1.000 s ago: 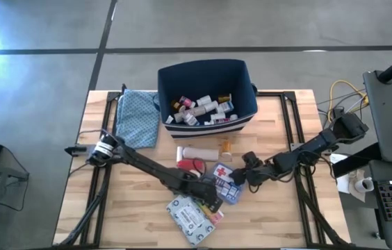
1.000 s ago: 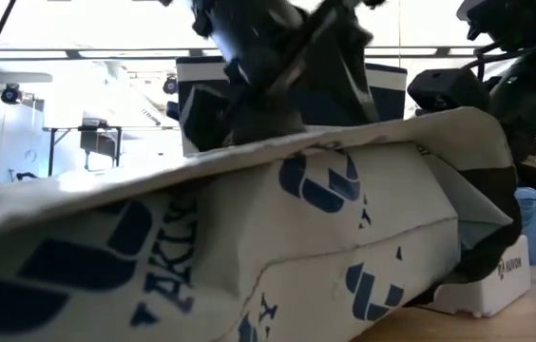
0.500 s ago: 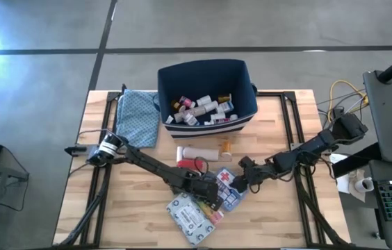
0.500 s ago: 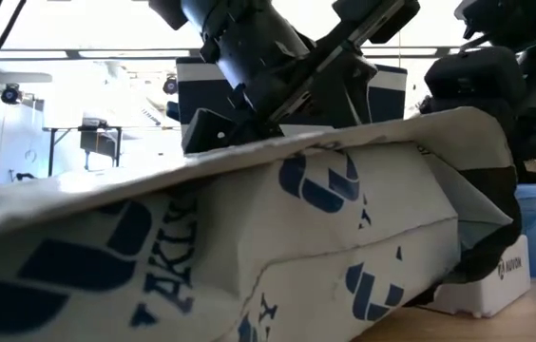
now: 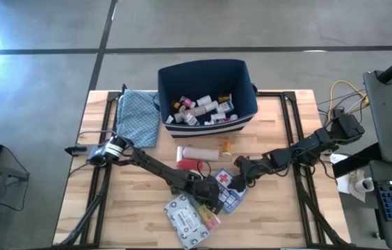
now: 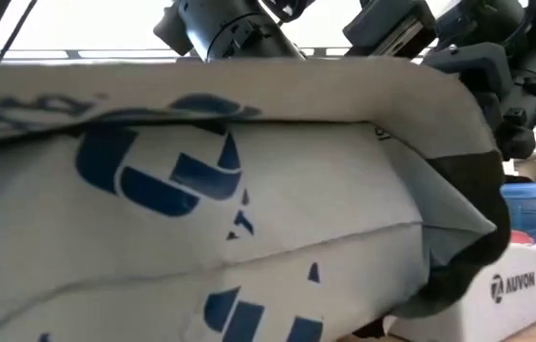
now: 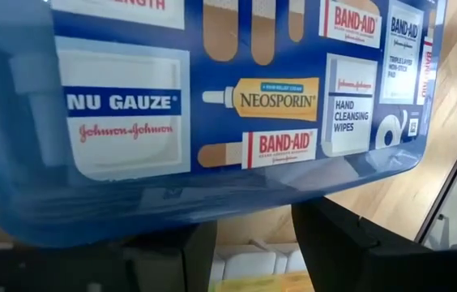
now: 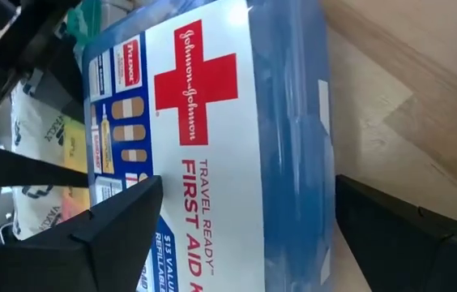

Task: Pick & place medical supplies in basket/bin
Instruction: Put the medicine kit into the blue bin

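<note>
the right gripper (image 5: 238, 182) stands wide, its fingers (image 8: 115, 235) either side of the blue first aid kit (image 5: 225, 189) but not yet closed, while the left gripper (image 5: 212, 201), partly closed, pinches the kit's 7 o'clock edge, probably steadying it for a handover. the navy bin (image 5: 206, 97), already holding bottles, sits at 12 o'clock on the wooden table (image 5: 279, 215); concrete floor beyond.

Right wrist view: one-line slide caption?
Right gripper open astride the blue first-aid kit on the table, with the left arm's fingers at the kit's far end.
</note>
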Available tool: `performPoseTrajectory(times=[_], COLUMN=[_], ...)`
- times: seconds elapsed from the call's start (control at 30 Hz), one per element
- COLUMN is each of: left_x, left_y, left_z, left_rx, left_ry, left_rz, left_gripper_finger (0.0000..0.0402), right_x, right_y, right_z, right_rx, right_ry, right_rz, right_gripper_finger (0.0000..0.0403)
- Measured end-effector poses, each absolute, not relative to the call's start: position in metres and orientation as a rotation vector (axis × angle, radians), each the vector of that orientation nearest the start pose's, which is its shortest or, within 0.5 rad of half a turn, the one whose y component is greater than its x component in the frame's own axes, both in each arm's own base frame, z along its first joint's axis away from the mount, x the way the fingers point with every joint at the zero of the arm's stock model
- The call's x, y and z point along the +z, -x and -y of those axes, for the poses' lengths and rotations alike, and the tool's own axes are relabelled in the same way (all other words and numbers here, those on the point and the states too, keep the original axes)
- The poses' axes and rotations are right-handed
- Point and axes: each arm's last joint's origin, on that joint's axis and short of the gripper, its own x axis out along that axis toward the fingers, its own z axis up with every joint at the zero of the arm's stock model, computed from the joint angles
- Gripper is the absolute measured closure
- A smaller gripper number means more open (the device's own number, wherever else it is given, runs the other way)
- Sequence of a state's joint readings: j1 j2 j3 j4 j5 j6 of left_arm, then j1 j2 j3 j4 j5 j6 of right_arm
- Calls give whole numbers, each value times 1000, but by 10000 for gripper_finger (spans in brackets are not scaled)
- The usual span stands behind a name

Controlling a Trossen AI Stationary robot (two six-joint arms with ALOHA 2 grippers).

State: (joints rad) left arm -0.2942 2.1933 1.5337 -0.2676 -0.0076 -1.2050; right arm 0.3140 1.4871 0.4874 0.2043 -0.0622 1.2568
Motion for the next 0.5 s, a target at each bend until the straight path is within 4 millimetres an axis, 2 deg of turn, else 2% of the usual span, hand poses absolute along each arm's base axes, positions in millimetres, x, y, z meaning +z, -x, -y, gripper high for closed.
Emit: performPoseTrajectory(times=[0.27,0.4,0.5], left_x=[137,136,136], left_y=[-444,-444,-448], left_z=[126,125,117], left_rx=[303,309,360], left_ry=[940,915,898], left_rz=[-959,-952,-889], left_gripper_finger=[259,259,258], right_x=[144,166,181], right_y=[-232,-231,-229], right_z=[-75,-75,-76], right_rx=[-169,-102,-45], right_ry=[-1074,-1097,-1099], right_rz=[-890,-809,-766], right_gripper_finger=[62,62,62])
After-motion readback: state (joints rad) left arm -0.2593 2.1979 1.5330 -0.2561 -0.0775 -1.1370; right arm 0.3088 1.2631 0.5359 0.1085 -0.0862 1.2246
